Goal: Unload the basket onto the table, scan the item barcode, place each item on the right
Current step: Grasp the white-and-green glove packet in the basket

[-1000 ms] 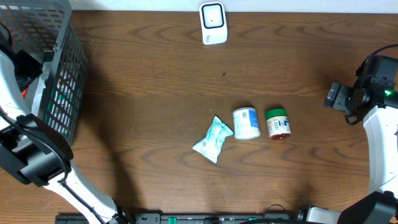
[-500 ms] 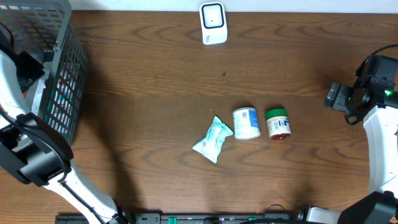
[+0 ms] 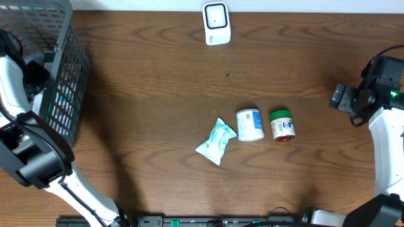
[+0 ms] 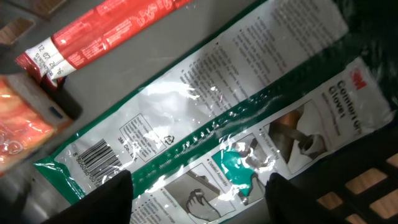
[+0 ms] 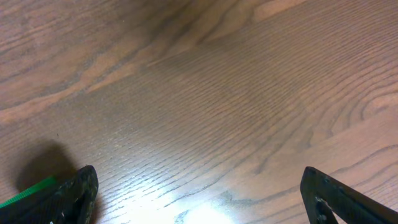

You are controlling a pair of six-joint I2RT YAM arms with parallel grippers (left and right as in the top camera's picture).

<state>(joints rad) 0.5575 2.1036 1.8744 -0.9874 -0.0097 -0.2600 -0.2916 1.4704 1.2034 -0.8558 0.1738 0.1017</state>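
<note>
Inside the grey wire basket [image 3: 60, 69], my left gripper [image 4: 199, 182] hangs open over a green and white glove packet [image 4: 236, 118] lying flat on the basket floor. Its two dark fingers stand wide apart at either side of the packet's lower edge, and a barcode [image 4: 94, 155] shows at the packet's left end. The white scanner [image 3: 216, 24] stands at the table's far edge. At the right side of the table my right gripper [image 5: 199, 193] is open over bare wood, holding nothing.
A red packet [image 4: 93, 34] and an orange one [image 4: 15, 124] lie beside the glove packet in the basket. On the table lie a teal pouch [image 3: 216, 142], a white and blue can [image 3: 250, 125] and a green-lidded jar [image 3: 282, 124].
The left arm has shifted slightly inside the basket. The right arm and the things on the table have not moved.
</note>
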